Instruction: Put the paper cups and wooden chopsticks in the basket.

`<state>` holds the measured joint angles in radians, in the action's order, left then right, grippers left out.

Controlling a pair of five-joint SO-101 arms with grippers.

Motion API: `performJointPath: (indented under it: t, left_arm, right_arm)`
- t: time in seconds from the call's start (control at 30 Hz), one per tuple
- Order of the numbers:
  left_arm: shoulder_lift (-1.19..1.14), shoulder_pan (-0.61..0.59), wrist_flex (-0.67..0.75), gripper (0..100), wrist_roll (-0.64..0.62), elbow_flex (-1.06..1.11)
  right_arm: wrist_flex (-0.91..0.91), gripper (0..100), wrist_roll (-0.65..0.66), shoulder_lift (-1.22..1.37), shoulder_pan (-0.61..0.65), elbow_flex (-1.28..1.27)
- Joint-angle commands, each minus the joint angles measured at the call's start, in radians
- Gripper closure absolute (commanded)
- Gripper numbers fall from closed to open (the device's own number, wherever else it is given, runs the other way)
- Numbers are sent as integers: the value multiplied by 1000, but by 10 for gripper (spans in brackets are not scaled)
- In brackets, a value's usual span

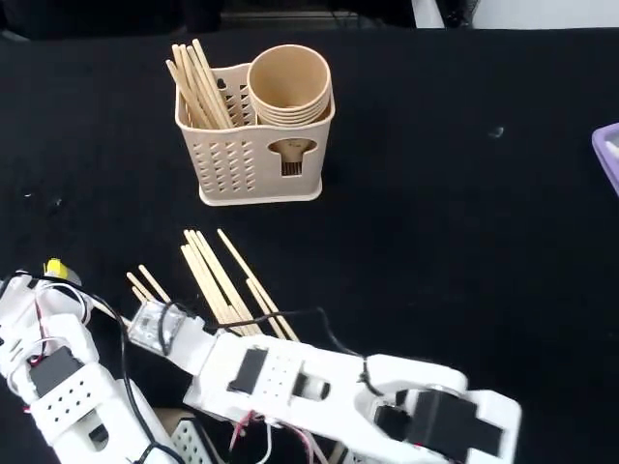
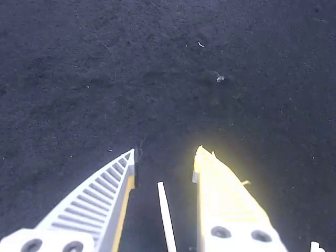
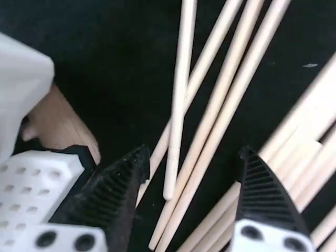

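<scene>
The basket (image 1: 253, 164) has 2 compartments: wooden chopsticks (image 1: 198, 82) upright in one, stacked paper cups (image 1: 288, 82) in the other. On the table (image 1: 435, 242) lie loose chopsticks (image 1: 221, 282) (near the arms). The right gripper (image 3: 194, 157) gapes wide astride them, gripping nothing; the left gripper (image 2: 165, 152) is spread and empty.
</scene>
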<state>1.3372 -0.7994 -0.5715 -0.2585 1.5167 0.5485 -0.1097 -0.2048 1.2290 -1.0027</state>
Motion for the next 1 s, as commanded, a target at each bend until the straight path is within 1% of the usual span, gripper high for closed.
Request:
performJointPath:
  t: [0.0,0.07,0.13,0.27,0.3,0.37,0.5,0.63,0.7,0.83,0.97]
  left_arm:
    - [14,-12,28,812,-9,-38]
    - [14,-12,28,812,-9,-38]
    - [14,-12,28,812,-9,-38]
    - [14,-13,28,812,-9,-38]
    - [14,-13,28,812,-9,-38]
    - [14,-13,28,812,-9,-38]
    - [14,-13,28,812,-9,-38]
    - [14,-10,28,812,-9,-38]
    - [14,-10,26,812,-9,-38]
    - [14,-10,25,812,-9,-38]
    - [14,-10,25,812,-9,-38]
  right_arm:
    - [64,734,14,53,-15,102]
    - [97,734,14,82,-15,128]
    - [120,769,21,101,-17,143]
    - [121,965,23,99,-18,145]
    - [124,993,25,93,-25,145]
    - [127,964,25,76,-60,137]
    - [181,989,25,22,-175,143]
    - [238,988,28,-84,-296,136]
    - [285,988,69,-145,-350,136]
    - [370,988,213,-262,-488,122]
    - [351,987,318,-297,-643,64]
